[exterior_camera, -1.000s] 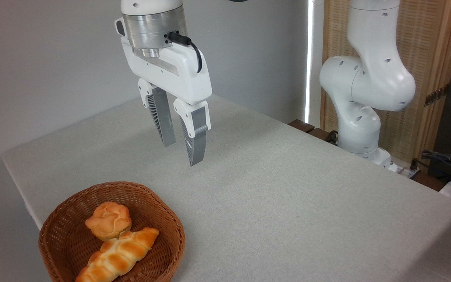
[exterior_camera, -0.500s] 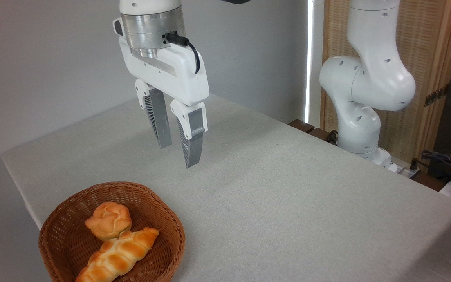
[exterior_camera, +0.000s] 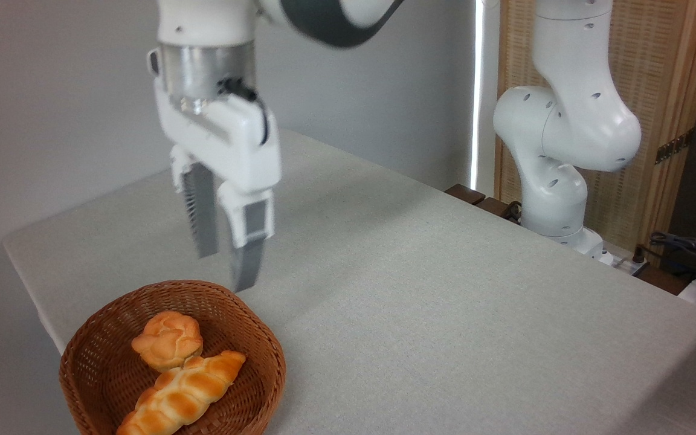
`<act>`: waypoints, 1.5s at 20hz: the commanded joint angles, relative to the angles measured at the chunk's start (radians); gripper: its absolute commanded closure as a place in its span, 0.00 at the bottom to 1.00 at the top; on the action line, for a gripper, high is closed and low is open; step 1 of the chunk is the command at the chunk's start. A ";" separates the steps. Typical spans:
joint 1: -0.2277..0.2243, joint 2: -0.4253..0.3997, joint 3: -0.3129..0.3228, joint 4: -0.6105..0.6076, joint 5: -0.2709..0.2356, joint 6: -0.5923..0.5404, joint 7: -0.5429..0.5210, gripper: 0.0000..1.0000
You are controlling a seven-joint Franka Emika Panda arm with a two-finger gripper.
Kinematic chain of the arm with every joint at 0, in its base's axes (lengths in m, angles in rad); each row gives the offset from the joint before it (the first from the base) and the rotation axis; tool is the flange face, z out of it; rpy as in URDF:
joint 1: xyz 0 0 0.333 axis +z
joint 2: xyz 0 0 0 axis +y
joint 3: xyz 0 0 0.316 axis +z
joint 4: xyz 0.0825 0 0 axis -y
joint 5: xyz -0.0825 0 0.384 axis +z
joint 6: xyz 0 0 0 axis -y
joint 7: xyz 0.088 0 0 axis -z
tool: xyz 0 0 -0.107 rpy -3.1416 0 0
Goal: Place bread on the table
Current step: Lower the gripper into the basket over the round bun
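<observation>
The bread, a small round golden bun with a knotted top, lies inside a brown wicker basket at the lower left. It touches a longer braided loaf in front of it. My gripper hangs in the air just above the basket's far rim, up and to the right of the bun. Its two grey fingers point down, stand apart and hold nothing, so it is open. The light grey table spreads out under everything.
The arm's white base stands off the table's far right edge, in front of a wooden slatted screen. Dark cables lie at the right edge. A grey wall runs behind the table.
The gripper has moved left and down toward the basket, from over the middle of the table to just above the basket's far rim. Its fingers stay apart. The breads have not moved.
</observation>
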 commanded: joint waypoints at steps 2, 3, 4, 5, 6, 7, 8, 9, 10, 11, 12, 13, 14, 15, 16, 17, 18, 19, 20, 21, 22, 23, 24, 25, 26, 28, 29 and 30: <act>-0.005 0.073 -0.035 0.005 -0.016 0.120 0.001 0.00; -0.005 0.090 -0.052 0.003 -0.015 0.140 0.001 0.00; -0.005 0.100 -0.061 0.003 -0.013 0.147 0.001 0.00; -0.007 0.121 -0.075 0.003 -0.012 0.161 0.001 0.00; -0.007 0.132 -0.082 0.003 -0.007 0.170 0.001 0.00; -0.010 0.150 -0.099 0.003 -0.004 0.195 0.001 0.00; -0.010 0.162 -0.107 0.003 -0.002 0.207 0.001 0.00; -0.011 0.185 -0.118 0.003 -0.004 0.230 0.001 0.00; -0.012 0.195 -0.122 0.003 -0.004 0.238 0.001 0.00; -0.012 0.211 -0.136 0.003 -0.004 0.255 0.001 0.00; -0.012 0.230 -0.145 0.003 -0.004 0.275 0.001 0.00; -0.012 0.244 -0.150 0.003 -0.004 0.296 0.001 0.00; -0.012 0.251 -0.150 0.003 -0.002 0.307 0.002 0.00; -0.013 0.268 -0.154 0.003 -0.002 0.327 0.003 0.00; -0.013 0.277 -0.164 0.003 -0.002 0.333 0.003 0.00; -0.013 0.291 -0.177 0.003 -0.002 0.345 0.003 0.00; -0.013 0.296 -0.177 0.003 -0.001 0.351 0.004 0.00; -0.013 0.308 -0.179 0.003 -0.001 0.359 0.006 0.00; -0.013 0.313 -0.179 0.003 -0.001 0.365 0.006 0.00; -0.013 0.314 -0.179 0.003 0.001 0.374 0.010 0.06; -0.013 0.314 -0.179 0.003 0.004 0.374 0.009 0.13; -0.013 0.314 -0.181 0.003 0.016 0.374 0.010 0.27; -0.012 0.314 -0.179 0.003 0.022 0.374 0.013 0.34; -0.012 0.314 -0.179 0.003 0.037 0.374 0.015 0.46; -0.012 0.313 -0.179 0.003 0.043 0.374 0.015 0.51; -0.010 0.314 -0.181 0.003 0.048 0.374 0.016 0.65; -0.008 0.314 -0.181 0.003 0.048 0.374 0.018 0.71; -0.008 0.313 -0.181 0.005 0.048 0.374 0.018 0.73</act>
